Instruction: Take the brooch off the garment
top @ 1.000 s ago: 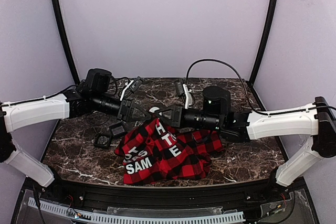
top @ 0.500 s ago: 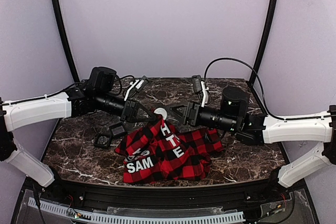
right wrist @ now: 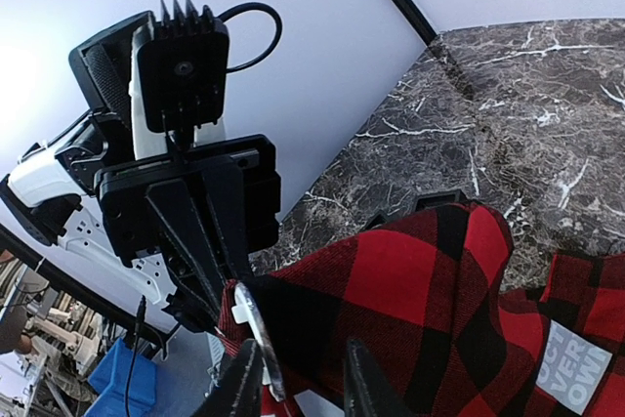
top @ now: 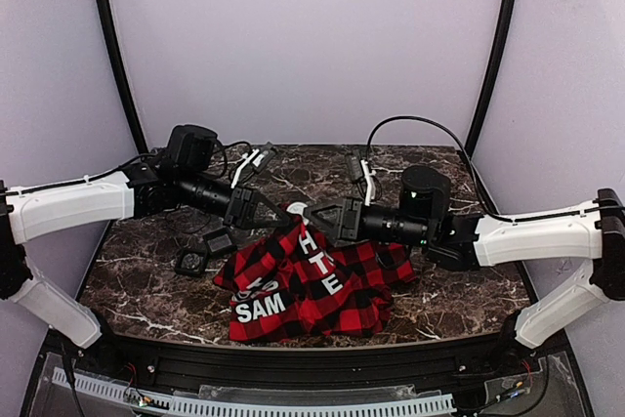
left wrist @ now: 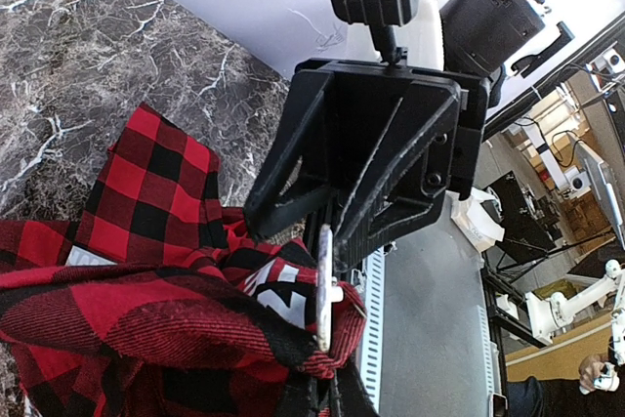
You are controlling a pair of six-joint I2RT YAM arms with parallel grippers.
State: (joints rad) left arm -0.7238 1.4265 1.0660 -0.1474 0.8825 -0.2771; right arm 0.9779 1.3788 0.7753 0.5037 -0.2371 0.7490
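Note:
The red-and-black plaid garment [top: 312,285] lies mid-table with one fold lifted. My left gripper [top: 278,212] is shut on that fold; in its wrist view its fingers are mostly buried under the cloth [left wrist: 146,310]. The brooch [top: 296,208], a thin pale disc, sits at the top of the fold and shows edge-on in both wrist views [left wrist: 323,280] [right wrist: 256,339]. My right gripper [top: 307,213] faces the left one. Its jaws [right wrist: 298,383] stand apart astride the fold. One finger [right wrist: 237,388] lies right beside the disc's edge, the other [right wrist: 363,388] against plaid.
Two small black square frames [top: 190,261] [top: 217,239] lie on the marble table [top: 459,290] left of the garment. Cables [top: 410,124] trail behind the arms at the back wall. Black rails run along the table's near edge [top: 293,363].
The right gripper let go and backed off to the right with its jaws wide, then came back to the brooch with them narrower. The left gripper kept its hold on the fold.

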